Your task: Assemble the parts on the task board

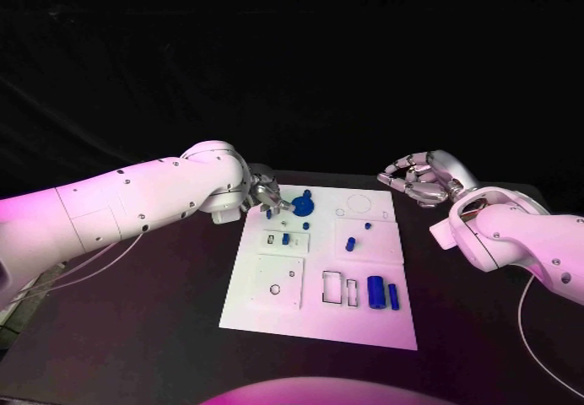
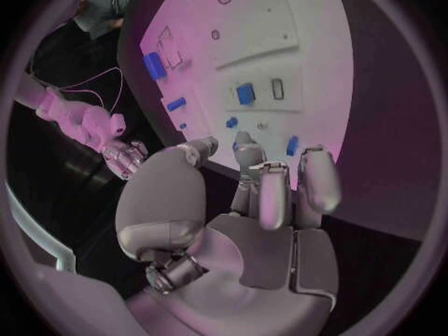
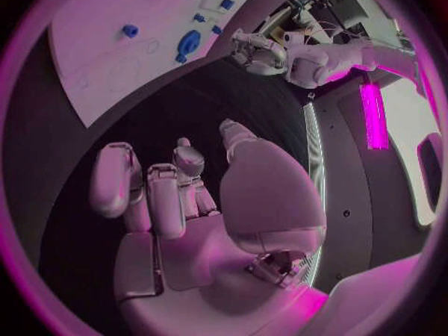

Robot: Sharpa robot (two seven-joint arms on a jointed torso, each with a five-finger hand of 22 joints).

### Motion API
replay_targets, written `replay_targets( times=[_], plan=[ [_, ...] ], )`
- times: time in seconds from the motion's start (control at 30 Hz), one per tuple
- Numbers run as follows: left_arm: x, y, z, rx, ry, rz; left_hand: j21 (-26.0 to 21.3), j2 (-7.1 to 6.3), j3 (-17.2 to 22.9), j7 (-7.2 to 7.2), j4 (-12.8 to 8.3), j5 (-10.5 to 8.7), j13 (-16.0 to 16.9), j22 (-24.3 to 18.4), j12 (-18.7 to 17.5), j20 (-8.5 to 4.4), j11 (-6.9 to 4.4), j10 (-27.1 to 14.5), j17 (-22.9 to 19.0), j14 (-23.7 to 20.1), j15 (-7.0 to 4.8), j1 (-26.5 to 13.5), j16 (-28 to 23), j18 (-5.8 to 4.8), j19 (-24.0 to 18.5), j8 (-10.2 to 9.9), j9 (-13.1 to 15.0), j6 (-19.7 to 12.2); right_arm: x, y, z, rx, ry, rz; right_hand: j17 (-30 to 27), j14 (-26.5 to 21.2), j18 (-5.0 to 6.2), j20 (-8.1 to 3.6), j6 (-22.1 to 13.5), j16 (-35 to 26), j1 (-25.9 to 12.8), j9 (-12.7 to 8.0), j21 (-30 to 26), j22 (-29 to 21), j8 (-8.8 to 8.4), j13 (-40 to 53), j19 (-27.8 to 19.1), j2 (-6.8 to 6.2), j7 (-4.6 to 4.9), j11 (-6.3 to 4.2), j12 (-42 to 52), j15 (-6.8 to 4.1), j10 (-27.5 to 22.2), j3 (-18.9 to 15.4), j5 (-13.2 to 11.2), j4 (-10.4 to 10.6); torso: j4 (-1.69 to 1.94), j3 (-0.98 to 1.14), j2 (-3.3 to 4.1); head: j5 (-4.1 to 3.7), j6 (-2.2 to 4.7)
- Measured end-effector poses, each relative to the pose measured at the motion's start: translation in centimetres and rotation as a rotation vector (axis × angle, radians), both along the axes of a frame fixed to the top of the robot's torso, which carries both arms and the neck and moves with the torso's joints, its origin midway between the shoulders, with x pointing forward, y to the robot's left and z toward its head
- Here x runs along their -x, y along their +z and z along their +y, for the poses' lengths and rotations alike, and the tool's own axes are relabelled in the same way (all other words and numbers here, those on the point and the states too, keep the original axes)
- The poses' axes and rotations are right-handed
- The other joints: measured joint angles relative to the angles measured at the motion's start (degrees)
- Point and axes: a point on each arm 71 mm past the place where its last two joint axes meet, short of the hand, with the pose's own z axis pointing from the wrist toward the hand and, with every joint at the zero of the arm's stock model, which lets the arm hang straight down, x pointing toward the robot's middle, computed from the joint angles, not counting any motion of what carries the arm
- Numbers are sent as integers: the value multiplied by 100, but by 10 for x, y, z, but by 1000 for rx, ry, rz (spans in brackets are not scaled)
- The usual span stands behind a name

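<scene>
The head view placed the left robot hand (image 1: 264, 198) at the far left corner of the task board (image 1: 283, 308), beside a round blue part (image 1: 302, 205), and it showed the fingers. From the left wrist camera those fingers (image 2: 317, 183) stood apart over the board edge, holding nothing. Across the black tabletop (image 1: 146, 321), the right robot hand (image 1: 413, 179) hovered off the board's far right corner, fingers loosely curled and spread, empty. 2 blue cylinders (image 1: 377, 293) lay nearer the robot.
</scene>
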Motion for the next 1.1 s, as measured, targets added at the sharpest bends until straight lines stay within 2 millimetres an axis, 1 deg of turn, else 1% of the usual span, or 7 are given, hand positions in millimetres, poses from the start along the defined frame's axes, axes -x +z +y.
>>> replay_targets(
  times=[0.07, 0.13, 0.3, 0.57, 0.63, 0.77, 1.1],
  plan=[
    [-6, 5, 7, -5, 21, -6, 0, 49, -20, 75, 1, 17, -343, -4, -232, 9, 75, -186, 0, -6, 55, 126, 0, 0, -5, -196, -123, -134, 0, 0, -1, 0, -1, 0, 0, 0, 0, 0, 0, 0, 0, 0, 0, 0, 0, 0, 0, 0, 0, 0, 0, 0, 0, 0, 0, 0, 4, -1, 0, -3, 6],
    [-11, 6, 14, -10, 40, -7, 0, 57, -66, 167, 0, 18, -559, -4, -378, 83, 147, -290, 0, -4, 118, 195, 0, 0, 6, -405, -252, -296, 0, 0, -1, 1, -1, 0, 0, 0, 0, 0, 0, 0, 0, 0, 0, -1, 0, 0, 0, 0, 0, 0, 0, 0, 0, 0, 0, 0, 5, -1, 1, -4, 10],
    [-21, 5, 28, -25, 80, -7, 0, 45, -142, 255, 0, 18, -623, 24, -409, 123, 187, -292, 0, -18, 160, 228, 0, 0, 47, -606, -387, -402, 0, 0, -2, 1, -3, 0, 0, 0, 0, 0, 0, 0, 0, 0, 0, -1, 22, 0, 0, 0, 0, 0, 0, 0, 0, 0, 35, 0, 7, -7, 8, -5, 16],
    [-33, 1, 37, -59, 113, -11, 0, 44, -174, 262, 0, 18, -575, 52, -380, 123, 221, -257, 3, 2, 182, 228, 0, 0, 47, -635, -427, -409, 0, 0, -2, 2, -3, 0, 5, 0, 0, 0, 0, 0, -25, -1, 0, 4, 45, 0, 0, 25, 0, 0, 0, 0, 0, 0, 74, 0, 4, -11, 12, 8, 8],
    [-35, -2, 37, -69, 114, -6, 0, 45, -195, 262, 22, 18, -573, 52, -375, 158, 222, -256, 5, 2, 182, 228, 0, 0, 52, -635, -441, -408, 0, 0, -2, 2, -4, 0, 5, 0, 0, 0, 0, 0, -25, -1, 0, 4, 45, 0, 0, 25, 0, 0, 0, 0, 0, 0, 101, 0, 2, -12, 14, 2, 4],
    [-39, -7, 35, -87, 113, 4, 0, 45, -237, 248, 17, 18, -538, 52, -342, 164, 222, -256, 5, 2, 182, 228, 0, 0, 46, -635, -457, -394, 0, 0, -2, 2, -4, 0, 5, 21, 0, 0, -21, 0, 13, -1, -22, 3, 88, 0, 0, 63, -21, 0, 0, -21, 0, -16, 243, -17, -3, -15, 26, -29, 3],
    [-42, -16, 32, -112, 105, 36, 0, 78, -309, 223, 8, 18, -464, 75, -280, 163, 230, -185, 4, 2, 182, 194, 0, 0, 46, -635, -484, -323, 0, 0, -2, 1, -3, 0, 4, 21, 0, 0, -38, -23, 14, -4, -22, 3, 88, -10, 0, 63, -4, 0, 0, -21, 0, -16, 268, -17, -16, -19, 44, -32, -12]
  ],
)
